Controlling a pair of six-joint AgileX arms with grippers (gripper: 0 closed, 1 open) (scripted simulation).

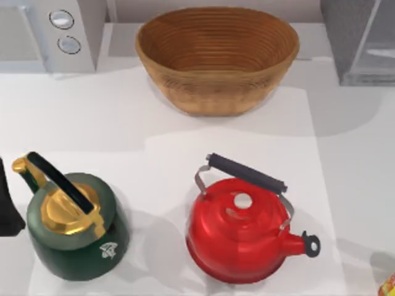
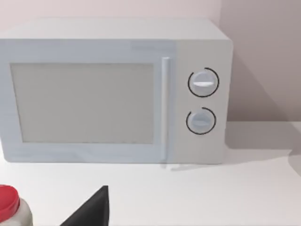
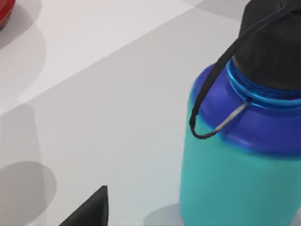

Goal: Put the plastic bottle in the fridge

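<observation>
– Since the bottle has to end up in the cold, how is the table (image 1: 358, 185) laid out?

– Largest first. The fridge (image 1: 345, 37) stands at the far right corner, cut off by the frame, so I cannot tell whether its door is open. The microwave (image 1: 37, 31) takes the far left corner with its door closed, and the wicker basket (image 1: 216, 58) sits between the two.

– And nearer the front?

– A green kettle (image 1: 77, 228) at the left and a red kettle (image 1: 241, 231) in the middle, well apart from the fridge. I judge they are clutter and not part of the job.

– Where is the plastic bottle (image 3: 240, 155)?

– It stands upright on the table, teal with a blue shoulder and a black strapped cap, near the right gripper (image 3: 91, 209) but not touching it. Standing up like that, it offers its body for a grasp from the side. The right arm is also on the fridge's side, which is probably why this arm is the one beside it.

– Is that pincer spread or pressed together?

– I cannot tell. The bottle stands free, so the grasp is not yet made. The left gripper (image 2: 91, 209) is parked at the table's left, facing the microwave, and I cannot tell its state either.
</observation>
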